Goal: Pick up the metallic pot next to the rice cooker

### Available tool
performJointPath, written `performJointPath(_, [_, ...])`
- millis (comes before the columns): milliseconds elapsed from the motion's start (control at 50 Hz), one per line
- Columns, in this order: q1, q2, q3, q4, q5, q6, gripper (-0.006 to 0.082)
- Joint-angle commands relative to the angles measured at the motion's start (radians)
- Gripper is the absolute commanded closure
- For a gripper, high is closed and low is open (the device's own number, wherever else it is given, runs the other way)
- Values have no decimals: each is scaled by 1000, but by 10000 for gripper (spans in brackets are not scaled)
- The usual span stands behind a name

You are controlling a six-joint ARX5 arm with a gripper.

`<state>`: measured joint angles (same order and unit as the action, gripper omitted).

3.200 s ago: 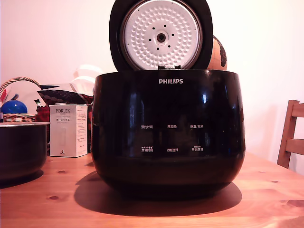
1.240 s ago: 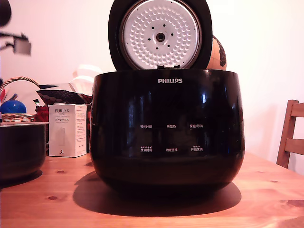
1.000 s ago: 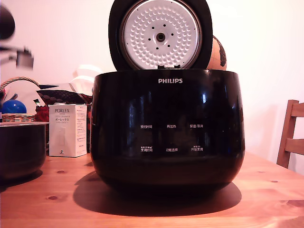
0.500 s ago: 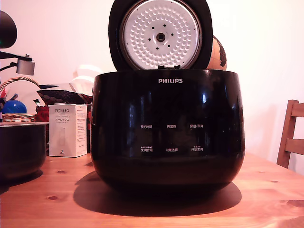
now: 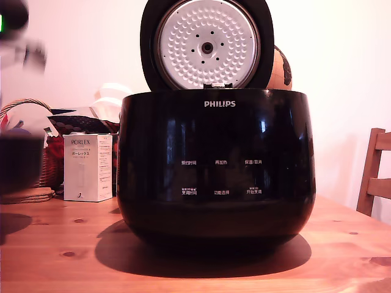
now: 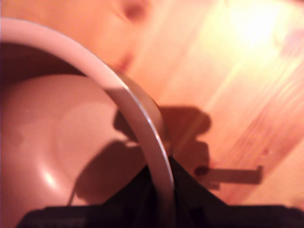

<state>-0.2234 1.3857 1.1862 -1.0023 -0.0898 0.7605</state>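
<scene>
The rice cooker [image 5: 217,165] fills the middle of the exterior view, a big glossy black Philips body with its lid [image 5: 208,44] standing open. At the exterior view's left edge the metallic pot [image 5: 18,162] hangs blurred above the table [image 5: 342,244], dark and round. Blurred parts of my arm [image 5: 21,52] show above it. In the wrist view my gripper [image 6: 161,176] is shut on the pot's thin pale rim [image 6: 137,114], one dark finger inside and one outside. The pot's smooth inside [image 6: 57,152] shows beside it, and the wooden table [image 6: 247,71] lies below.
A white PORLEX box [image 5: 88,168] stands beside the cooker, with a wicker basket [image 5: 24,105] and clutter behind it. A flat woven mat [image 5: 24,195] lies behind the raised pot. A wooden chair [image 5: 376,174] is at the exterior view's right edge.
The arm came in at the upper left and reached the pot. The pot, resting on the table half a second ago, has risen off it, uncovering the woven mat.
</scene>
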Motion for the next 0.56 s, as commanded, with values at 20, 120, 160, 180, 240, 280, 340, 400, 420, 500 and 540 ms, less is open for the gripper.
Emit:
performJointPath(20, [-24, -62, 74, -54, -9, -37, 791])
performJointPath(120, [-42, -82, 131, -132, -17, -55, 791])
performJointPath(160, [-48, -89, 150, -150, -21, -58, 791])
performJointPath(180, [-50, -92, 159, -163, -23, -58, 791])
performJointPath(240, [-59, -98, 187, -187, -23, -60, 791])
performJointPath(280, [-65, -98, 207, -206, -23, -82, 791])
performJointPath(340, [-74, -98, 232, -232, -23, -84, 791])
performJointPath(400, [-82, -98, 258, -252, -23, -87, 791])
performJointPath(420, [-85, -98, 266, -256, -23, -104, 791])
performJointPath(500, [-94, -98, 285, -257, -23, -108, 791])
performJointPath(540, [-94, -98, 289, -257, -23, -108, 791])
